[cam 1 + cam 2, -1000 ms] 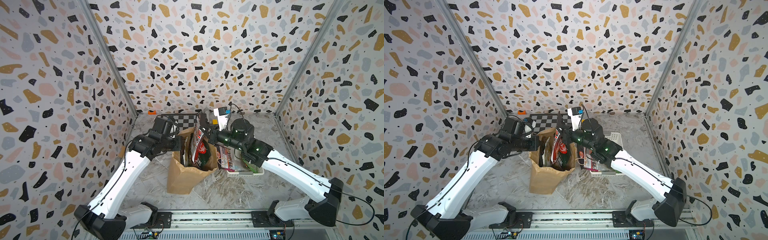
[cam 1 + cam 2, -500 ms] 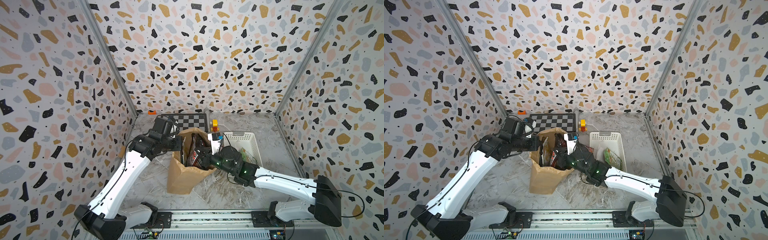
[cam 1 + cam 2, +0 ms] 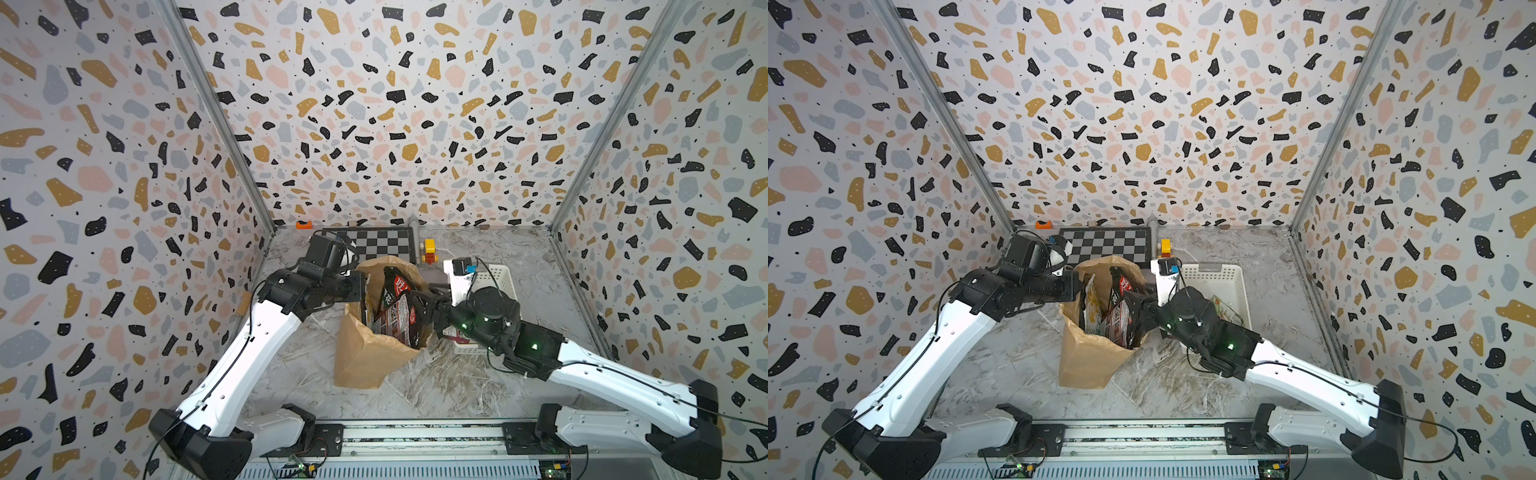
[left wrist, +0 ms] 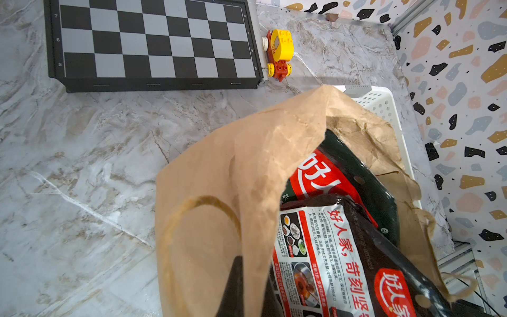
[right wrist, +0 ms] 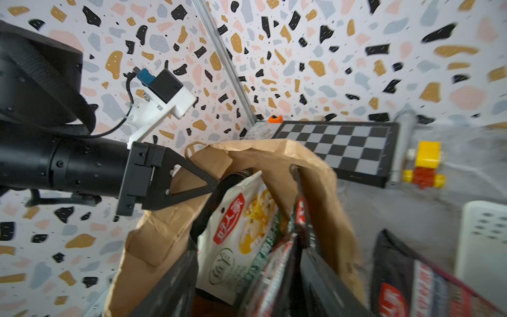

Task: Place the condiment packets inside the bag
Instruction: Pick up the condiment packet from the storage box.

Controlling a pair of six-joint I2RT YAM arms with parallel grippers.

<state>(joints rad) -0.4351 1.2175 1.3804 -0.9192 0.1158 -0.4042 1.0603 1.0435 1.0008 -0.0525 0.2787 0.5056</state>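
Note:
The brown paper bag point(image 3: 365, 353) point(image 3: 1088, 361) stands upright mid-table. My left gripper point(image 3: 360, 291) point(image 4: 253, 274) is shut on the bag's left rim and holds the mouth apart. Inside lean a dark-green condiment packet point(image 4: 356, 170), a black-red packet point(image 3: 401, 320) point(image 4: 343, 247) and a cream-red packet point(image 3: 1090, 307) point(image 5: 241, 233). My right gripper point(image 3: 424, 307) point(image 5: 247, 285) sits at the bag's mouth, open, its blurred fingers point(image 5: 170, 288) wide apart around packet edges and pinching none. A clear-green packet point(image 3: 1225, 307) lies in the white basket point(image 3: 1229, 274).
The basket point(image 3: 500, 276) stands right of the bag, partly under my right arm. A chessboard point(image 3: 382, 245) point(image 4: 153, 41) lies at the back, with a yellow and red toy point(image 3: 429, 251) point(image 4: 279, 52) beside it. An orange piece point(image 3: 304, 225) sits by the back wall. Patterned walls close three sides.
My right gripper came down from above the bag with a packet, reached the mouth and opened; the packet now rests in the bag. The left gripper kept its hold.

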